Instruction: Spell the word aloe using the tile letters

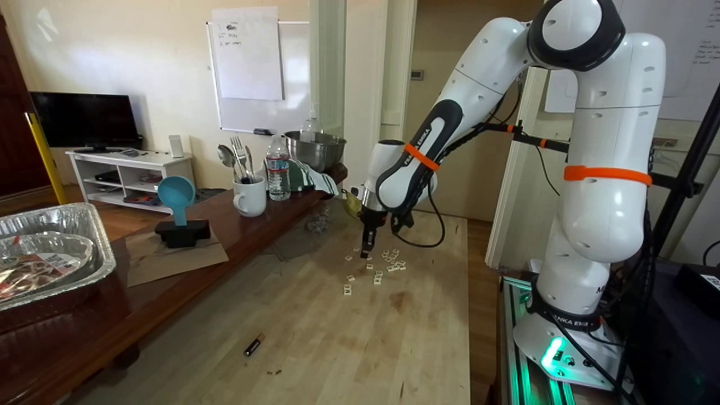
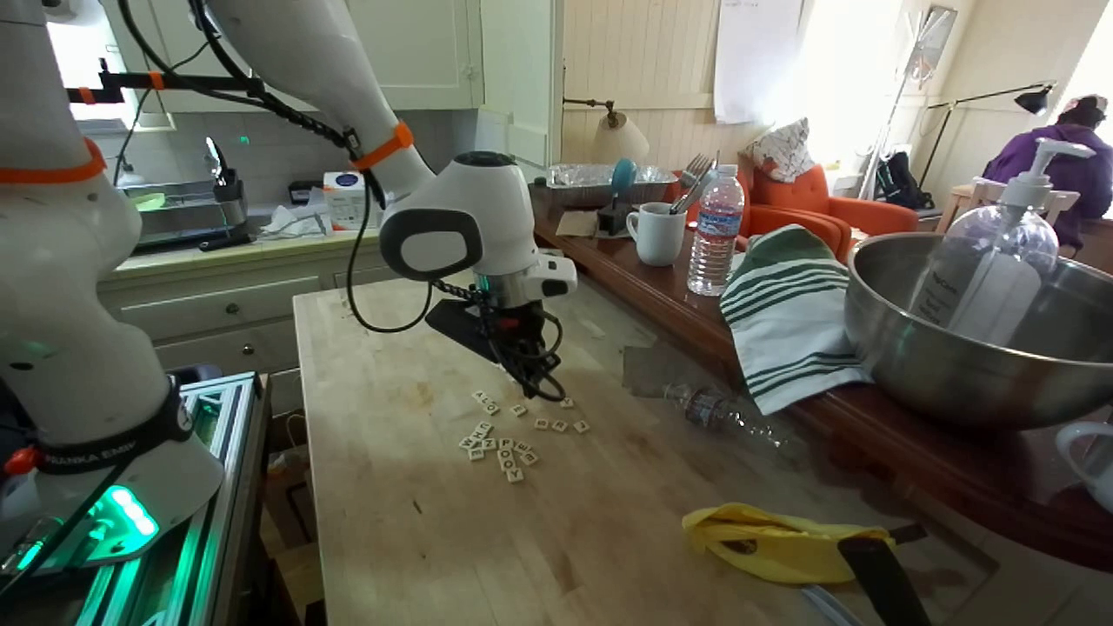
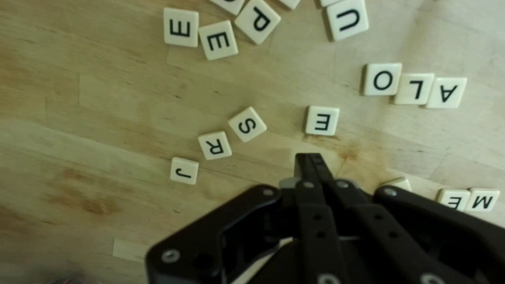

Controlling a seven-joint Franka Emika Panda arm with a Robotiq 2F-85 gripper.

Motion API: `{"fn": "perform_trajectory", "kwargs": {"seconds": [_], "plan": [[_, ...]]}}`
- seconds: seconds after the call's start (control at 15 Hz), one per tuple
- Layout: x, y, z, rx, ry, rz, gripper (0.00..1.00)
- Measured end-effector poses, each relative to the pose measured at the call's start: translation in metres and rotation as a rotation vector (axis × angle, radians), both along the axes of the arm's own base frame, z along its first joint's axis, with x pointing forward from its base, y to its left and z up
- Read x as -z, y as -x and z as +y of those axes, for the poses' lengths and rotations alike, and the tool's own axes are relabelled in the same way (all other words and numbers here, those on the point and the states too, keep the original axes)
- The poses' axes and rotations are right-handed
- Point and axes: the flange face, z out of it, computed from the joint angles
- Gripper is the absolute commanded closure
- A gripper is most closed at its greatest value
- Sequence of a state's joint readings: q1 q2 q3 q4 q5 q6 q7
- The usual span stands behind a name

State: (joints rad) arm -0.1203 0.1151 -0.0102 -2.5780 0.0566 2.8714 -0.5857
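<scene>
Several small whitish letter tiles lie flat on the wooden table in both exterior views. In the wrist view the A tile (image 3: 446, 92), L tile (image 3: 414, 89) and O tile (image 3: 382, 79) sit side by side, letters upside down. An E tile (image 3: 322, 120) lies apart, left of and slightly below the O. My gripper (image 3: 309, 156) is shut, fingertips together with nothing seen between them, just below that E. It hangs over the tiles in both exterior views (image 1: 365, 254) (image 2: 543, 387). Another tile (image 3: 398, 184) is partly hidden by the gripper.
S (image 3: 247, 124), R (image 3: 215, 145) and J tiles lie left; a U tile (image 3: 347, 19) and others lie above. A yellow object (image 2: 774, 543), a lying clear bottle (image 2: 722, 413) and a battery (image 1: 254, 345) are on the table. A raised brown counter (image 1: 169, 292) runs alongside.
</scene>
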Motion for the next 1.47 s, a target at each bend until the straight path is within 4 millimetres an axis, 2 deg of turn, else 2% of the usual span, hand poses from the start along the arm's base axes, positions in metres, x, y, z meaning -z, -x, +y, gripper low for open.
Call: {"fn": "perform_trajectory", "kwargs": {"seconds": [0.67, 1.47], "plan": [[0.021, 0.007, 0.004, -0.041, -0.001, 0.041, 1.00], [0.021, 0.014, 0.003, -0.155, 0.015, 0.047, 1.00]]}}
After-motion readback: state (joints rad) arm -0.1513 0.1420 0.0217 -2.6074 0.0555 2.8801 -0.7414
